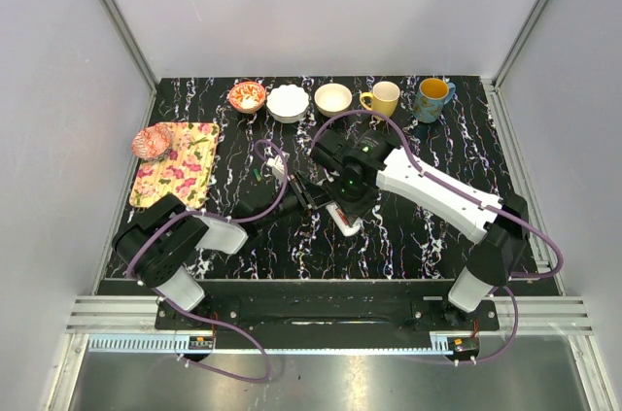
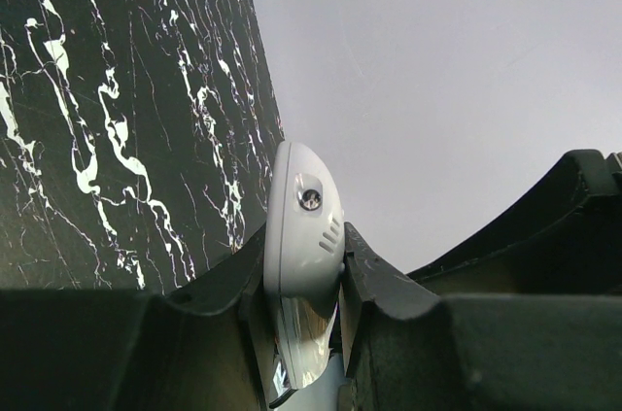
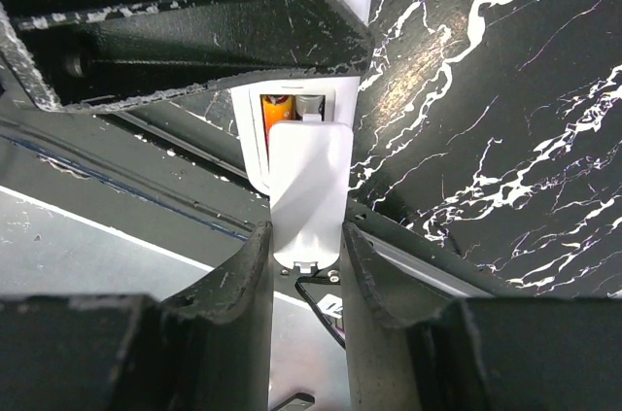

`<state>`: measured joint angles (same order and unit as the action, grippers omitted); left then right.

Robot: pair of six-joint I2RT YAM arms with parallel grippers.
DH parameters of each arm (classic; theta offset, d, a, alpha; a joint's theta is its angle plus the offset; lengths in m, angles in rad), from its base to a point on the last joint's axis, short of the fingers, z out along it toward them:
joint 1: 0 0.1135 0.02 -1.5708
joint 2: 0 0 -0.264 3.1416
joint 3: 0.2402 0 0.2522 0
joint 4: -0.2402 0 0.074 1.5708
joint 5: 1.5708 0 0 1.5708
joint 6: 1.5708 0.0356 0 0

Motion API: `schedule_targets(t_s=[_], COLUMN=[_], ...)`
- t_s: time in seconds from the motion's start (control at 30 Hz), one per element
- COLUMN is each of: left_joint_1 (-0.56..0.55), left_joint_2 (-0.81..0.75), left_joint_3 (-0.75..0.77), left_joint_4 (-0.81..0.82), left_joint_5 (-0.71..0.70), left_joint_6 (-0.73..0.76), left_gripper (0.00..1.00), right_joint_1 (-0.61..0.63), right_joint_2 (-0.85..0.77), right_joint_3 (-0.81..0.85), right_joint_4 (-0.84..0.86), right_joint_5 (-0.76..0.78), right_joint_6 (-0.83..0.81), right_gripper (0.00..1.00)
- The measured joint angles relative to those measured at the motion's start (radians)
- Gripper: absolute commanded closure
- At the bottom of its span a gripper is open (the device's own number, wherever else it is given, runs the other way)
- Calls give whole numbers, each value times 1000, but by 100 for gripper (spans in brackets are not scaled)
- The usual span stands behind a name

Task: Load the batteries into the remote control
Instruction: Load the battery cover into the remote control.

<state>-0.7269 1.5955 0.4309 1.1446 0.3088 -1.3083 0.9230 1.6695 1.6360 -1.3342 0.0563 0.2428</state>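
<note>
remote control (image 2: 301, 222) held between two claws at mid tabletop (image 1: 466, 139), cover at the slot.
left claw (image 2: 303, 236) clamps the remote by its sides, rounded end poking past the fingertips. right claw (image 3: 307, 236) pinches the white battery cover (image 3: 309, 178), far edge lying over the open slot; one orange battery (image 3: 277, 110) shows inside. second battery: cannot tell.

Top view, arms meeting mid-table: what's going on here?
The left gripper clamps the remote control by one end. The right gripper holds the white cover at the remote's battery slot, where an orange battery sits. The cover is not yet closed over the slot.
</note>
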Motion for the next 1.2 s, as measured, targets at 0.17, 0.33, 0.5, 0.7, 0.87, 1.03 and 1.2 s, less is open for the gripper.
schedule_targets(t_s=[0.17, 0.33, 0.5, 0.7, 0.87, 1.03, 1.2], left_joint_1=[-5, -10, -14, -18, -23, -25, -26], left_joint_2=[0, -5, -6, -6, -6, -6, -8], left_joint_3=[0, 0, 0, 1, 1, 2, 8], left_joint_4=[0, -1, -6, -28, -39, -45, -47], left_joint_5=[0, 0, 0, 0, 0, 0, 0], left_joint_6=[3, 10, 20, 28, 30, 30, 30], left_gripper=[100, 100, 100, 100, 100, 100, 100], right_joint_1=[0, 0, 0, 0, 0, 0, 0], right_joint_2=[3, 10, 18, 19, 26, 33, 33], right_joint_3=[0, 0, 0, 1, 10, 13, 13], right_joint_4=[0, 2, 2, 2, 6, 6, 6], right_joint_5=[13, 15, 16, 29, 31, 27, 16], right_joint_6=[-4, -6, -11, -11, -12, -11, -11], right_gripper=[100, 100, 100, 100, 100, 100, 100])
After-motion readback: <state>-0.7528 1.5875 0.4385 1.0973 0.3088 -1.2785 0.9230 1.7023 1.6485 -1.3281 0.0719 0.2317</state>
